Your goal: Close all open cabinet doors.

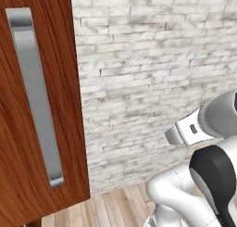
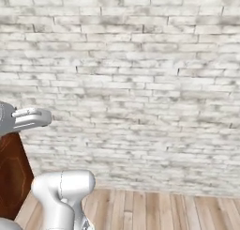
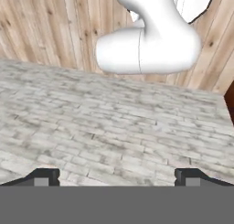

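Left base view gives you one cabinet door hard against the left edge of the picture, reddish-brown wood with a long upright silver bar handle, standing in front of the whitewashed brick wall and hanging well above the plank floor. Whether that door is swung open or shut you cannot tell from here. To the right of the door, the white arm rises over the floor, apart from the wood. In the right base view, a dark red-brown strip of the door sits left of the arm, low against the brick wall. In the hand view, the fingers are spread wide with nothing between them, facing the brick wall, with the plank floor beyond it.
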Robot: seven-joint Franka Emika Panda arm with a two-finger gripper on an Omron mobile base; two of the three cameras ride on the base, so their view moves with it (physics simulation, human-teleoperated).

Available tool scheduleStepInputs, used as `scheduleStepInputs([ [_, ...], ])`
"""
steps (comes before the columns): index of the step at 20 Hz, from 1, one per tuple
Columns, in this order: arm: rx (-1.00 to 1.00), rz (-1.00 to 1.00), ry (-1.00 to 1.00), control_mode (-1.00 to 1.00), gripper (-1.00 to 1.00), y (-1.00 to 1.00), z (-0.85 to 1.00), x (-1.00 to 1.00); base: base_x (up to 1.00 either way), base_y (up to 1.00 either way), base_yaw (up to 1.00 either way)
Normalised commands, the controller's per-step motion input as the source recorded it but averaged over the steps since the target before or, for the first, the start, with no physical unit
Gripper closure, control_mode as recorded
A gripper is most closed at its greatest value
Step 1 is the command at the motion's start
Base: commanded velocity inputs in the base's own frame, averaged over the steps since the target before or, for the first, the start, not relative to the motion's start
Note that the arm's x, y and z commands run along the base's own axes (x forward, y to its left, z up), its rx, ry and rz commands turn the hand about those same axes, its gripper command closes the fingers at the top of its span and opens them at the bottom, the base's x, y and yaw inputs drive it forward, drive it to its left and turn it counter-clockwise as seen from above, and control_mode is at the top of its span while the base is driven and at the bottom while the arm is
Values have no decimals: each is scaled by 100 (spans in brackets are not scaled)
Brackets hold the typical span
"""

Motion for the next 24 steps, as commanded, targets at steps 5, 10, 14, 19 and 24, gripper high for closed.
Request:
scheduleStepInputs([
  [5,0,0,0,100,-100,0,0,0,51,2,38],
  [10,0,0,0,100,-100,0,0,0,85,1,34],
  [14,0,0,0,100,-100,0,0,0,36,14,42],
  [19,0,0,0,100,-100,0,0,0,15,29,51],
  [24,0,0,0,100,-100,0,0,0,25,26,50],
])
